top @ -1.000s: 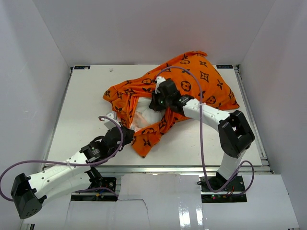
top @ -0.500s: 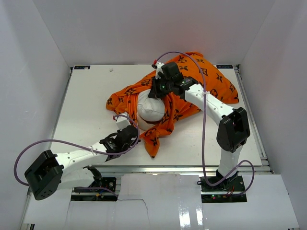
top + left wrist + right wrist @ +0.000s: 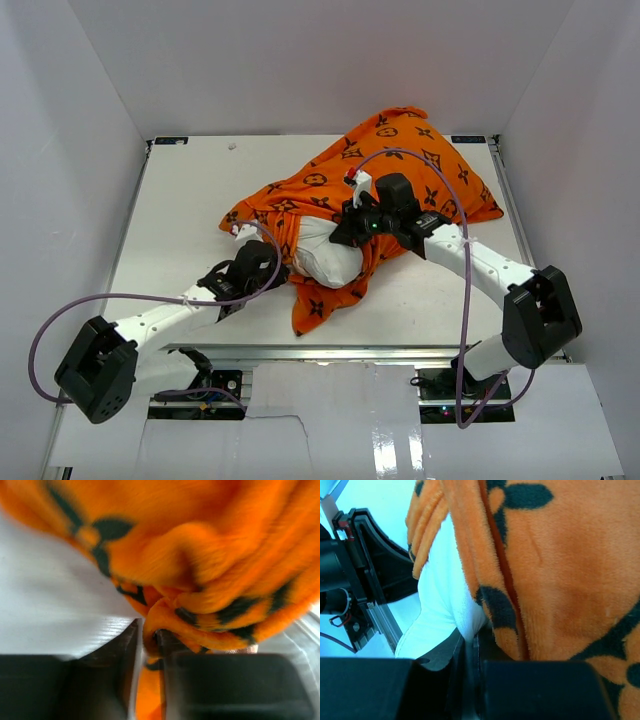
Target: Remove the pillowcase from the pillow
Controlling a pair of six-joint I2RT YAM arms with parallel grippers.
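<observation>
The orange pillowcase (image 3: 400, 165) with black flowers and stars lies on the white counter (image 3: 170, 210). It runs from the middle out to the far right corner, all bunched and wrinkled. The white pillow (image 3: 325, 262) is mostly inside it. Only one round end pokes out of the open mouth, on the near side, close to the middle of the counter. A flap of the pillowcase hangs down past that end toward the near edge.

The left gripper (image 3: 268, 268) is low on the counter, just to the left of the bare end of the pillow. It is at the edge of the pillowcase mouth. In the left wrist camera, its two fingers are close together and a thick fold of orange cloth sits in the small gap — it is opening around the pillowcase. The rest of the cloth is heaped up right above the fingers.

The right gripper (image 3: 347, 228) comes in from the right and rests on top, where the white end meets the orange cloth. In the right wrist camera, its fingers are closed tight on a bit of white pillow — the orange edge of the pillowcase lies just beside them on the right.
</observation>
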